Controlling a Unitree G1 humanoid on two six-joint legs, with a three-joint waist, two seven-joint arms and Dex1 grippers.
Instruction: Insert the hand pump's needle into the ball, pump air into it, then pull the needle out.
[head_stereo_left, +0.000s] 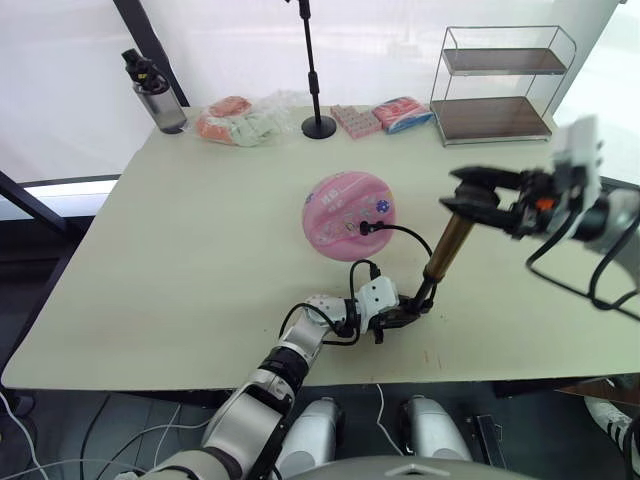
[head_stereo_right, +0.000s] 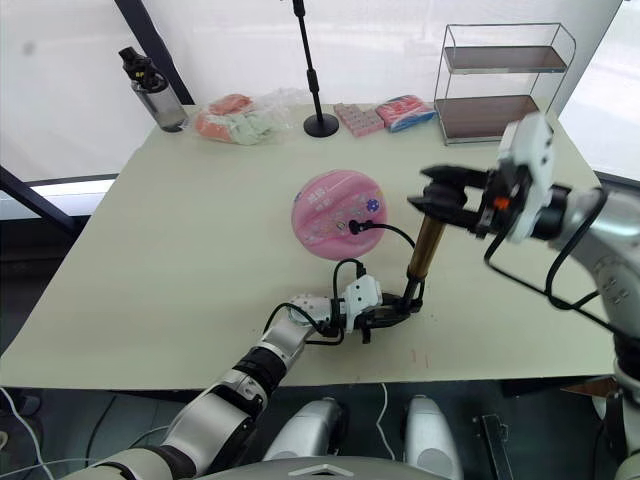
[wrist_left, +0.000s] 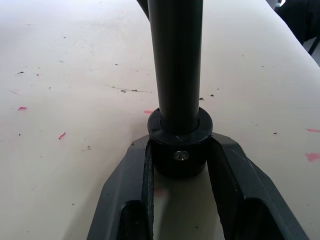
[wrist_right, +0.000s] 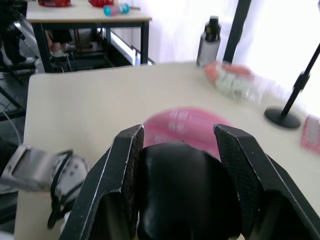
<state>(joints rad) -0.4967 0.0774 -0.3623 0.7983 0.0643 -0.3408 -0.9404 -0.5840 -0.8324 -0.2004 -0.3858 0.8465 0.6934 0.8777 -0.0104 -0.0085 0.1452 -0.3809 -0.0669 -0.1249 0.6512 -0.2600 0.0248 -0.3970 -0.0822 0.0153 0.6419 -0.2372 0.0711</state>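
Pale beige tabletop (head_stereo_left: 180, 260), speckled with pink flecks, bright white curtains behind. Round pink rubber ball (head_stereo_left: 350, 214) sits mid-table; gold-bronze hand pump (head_stereo_left: 447, 250) leans at its 4 o'clock. Left gripper (head_stereo_left: 408, 312) clamps its base, right gripper (head_stereo_left: 462, 200) its black handle.

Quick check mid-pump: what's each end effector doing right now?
Left end effector: shut on the hand pump, clamping its black base cap on the table.
Right end effector: shut on the pump's black T-handle at the top.

pink ball (head_stereo_left: 350, 213), needle inserted, hand pump (head_stereo_left: 447, 250) upright
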